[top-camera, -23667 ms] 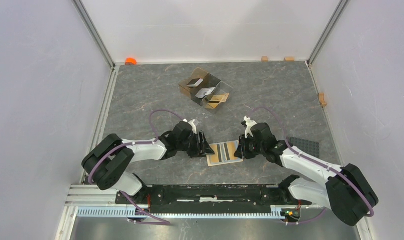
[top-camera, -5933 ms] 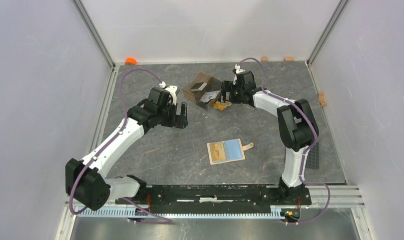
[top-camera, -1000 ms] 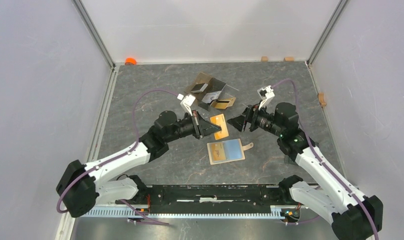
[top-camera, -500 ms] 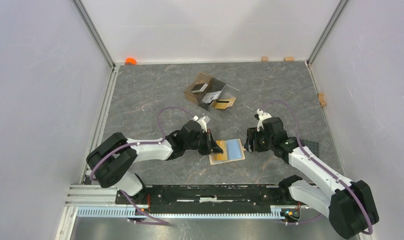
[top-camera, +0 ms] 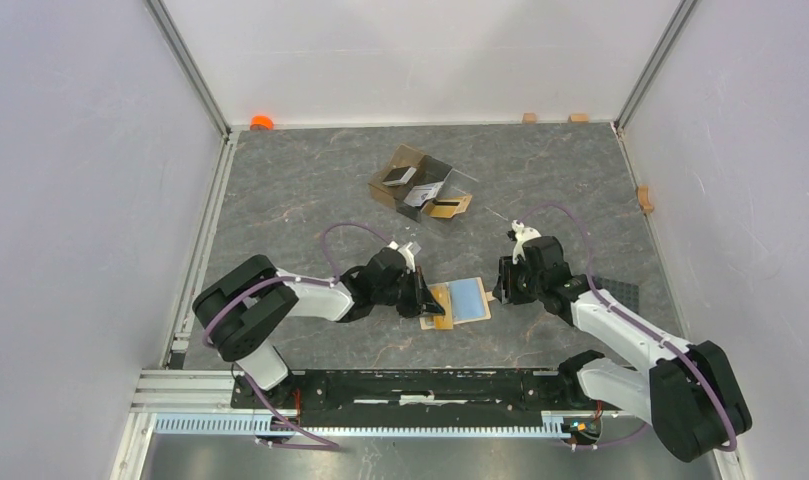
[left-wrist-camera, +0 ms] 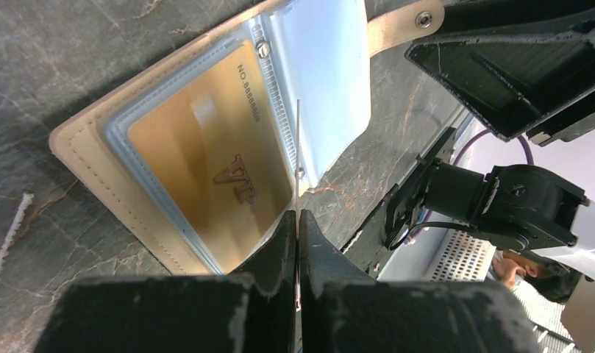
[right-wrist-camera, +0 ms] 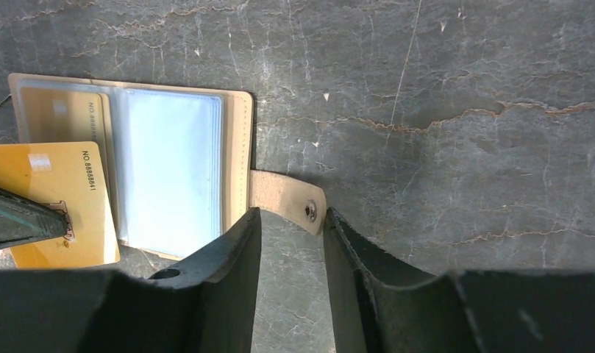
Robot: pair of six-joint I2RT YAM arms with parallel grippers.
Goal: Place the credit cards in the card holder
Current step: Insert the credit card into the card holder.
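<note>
**Grey marbled table [top-camera: 310, 200], pale walls [top-camera: 80, 150]; card holder [top-camera: 468, 298] lies open at the middle of the near edge.**
The clear brown box [top-camera: 420, 185] sits toward the far edge, its contents too small to read. The left gripper [left-wrist-camera: 297, 220] is clamped on a gold card [right-wrist-camera: 55, 191] over the holder's left page, where a pocketed card [left-wrist-camera: 206, 154] shows. The right gripper [right-wrist-camera: 290, 217] stands partly open astride the snap tab [right-wrist-camera: 283, 197]; contact cannot be told.

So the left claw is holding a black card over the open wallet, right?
Not quite. The credit card pinched in the left gripper is orange-gold, not black. The right wrist view shows its colour plainly. The rest is right: the card is held over the open card holder.
</note>
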